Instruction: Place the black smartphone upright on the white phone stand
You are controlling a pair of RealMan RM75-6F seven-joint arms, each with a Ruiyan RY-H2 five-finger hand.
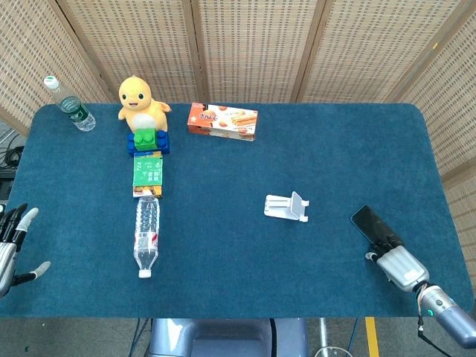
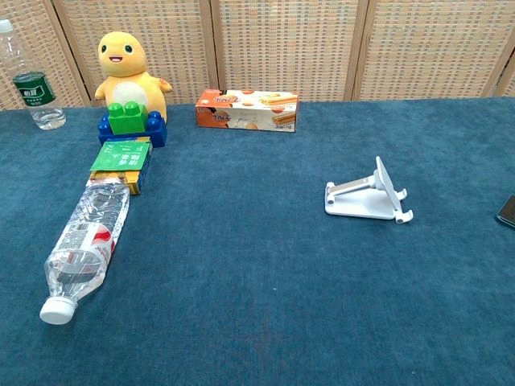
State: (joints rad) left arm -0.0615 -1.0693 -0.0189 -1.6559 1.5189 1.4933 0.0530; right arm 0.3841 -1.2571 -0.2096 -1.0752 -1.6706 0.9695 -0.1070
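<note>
The black smartphone (image 1: 368, 223) lies slantwise on the blue cloth, right of the white phone stand (image 1: 285, 207). My right hand (image 1: 397, 264) is at the phone's near end and holds it, with dark fingertips (image 1: 386, 243) over that end. In the chest view only a corner of the smartphone (image 2: 508, 211) shows at the right edge, the white phone stand (image 2: 367, 197) is empty, and the right hand is out of frame. My left hand (image 1: 9, 249) hangs at the table's left edge, fingers apart and holding nothing.
A clear water bottle (image 1: 146, 236) lies on its side at the left, in line with a green box (image 1: 148, 175), a block toy (image 1: 148, 140) and a yellow plush (image 1: 140, 99). A biscuit box (image 1: 222, 121) and an upright bottle (image 1: 69, 104) stand at the back.
</note>
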